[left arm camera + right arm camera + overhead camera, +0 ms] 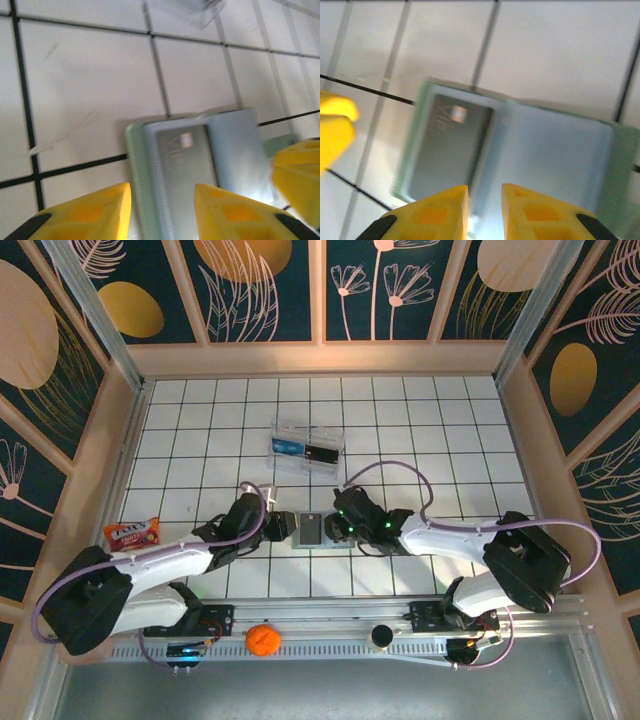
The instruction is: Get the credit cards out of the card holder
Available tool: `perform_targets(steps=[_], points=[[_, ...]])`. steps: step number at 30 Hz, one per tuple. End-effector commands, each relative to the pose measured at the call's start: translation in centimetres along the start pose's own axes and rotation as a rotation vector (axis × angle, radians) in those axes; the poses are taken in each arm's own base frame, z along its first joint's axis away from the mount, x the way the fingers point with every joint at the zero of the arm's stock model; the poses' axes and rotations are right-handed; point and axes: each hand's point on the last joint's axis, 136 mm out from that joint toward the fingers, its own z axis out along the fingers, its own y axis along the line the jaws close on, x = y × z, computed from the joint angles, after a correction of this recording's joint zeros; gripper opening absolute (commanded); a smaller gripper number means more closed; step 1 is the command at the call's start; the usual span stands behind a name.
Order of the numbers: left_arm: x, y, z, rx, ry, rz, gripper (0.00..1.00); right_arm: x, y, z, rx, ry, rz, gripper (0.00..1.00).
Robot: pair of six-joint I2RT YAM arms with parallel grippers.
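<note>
Table (200,420): white tiles lined with dark grout.
Left gripper (162,192): fingers spread, held over the half bearing the card.
Right gripper (485,192): fingers narrowly parted, held over the fold.
Card holder (309,531): laid open flat on the table, between both grippers.
Card (182,160): grey, seated in one half.

Small grey-green soft bifold card holder (555,160) lies open and flat on the white tiled table (400,420), near-centre, pale blue-grey inner faces up. Dark grey credit card (447,150) covers one half, other half bare.
</note>
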Motion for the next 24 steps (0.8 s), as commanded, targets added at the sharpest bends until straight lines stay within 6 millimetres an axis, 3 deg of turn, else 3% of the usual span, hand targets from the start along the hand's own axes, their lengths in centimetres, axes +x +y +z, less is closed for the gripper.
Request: perform_targets(steps=[1,8,18,24], points=[[-0.2,-1.4,0.4,0.071,0.008,0.014,0.41,-1.5,2.9,0.4,-0.161,0.023,0.014,0.25],[0.3,-1.6,2.2,0.094,0.031,0.029,0.42,-1.1,3.5,3.0,-0.258,0.093,0.113,0.24],[1.1,0.1,2.5,0.027,0.051,0.018,0.39,0.6,0.2,4.6,-0.081,0.122,0.107,0.21],[1.4,0.1,2.5,0.03,0.056,0.004,0.37,1.6,-0.5,5.1,-0.038,0.136,0.088,0.21]])
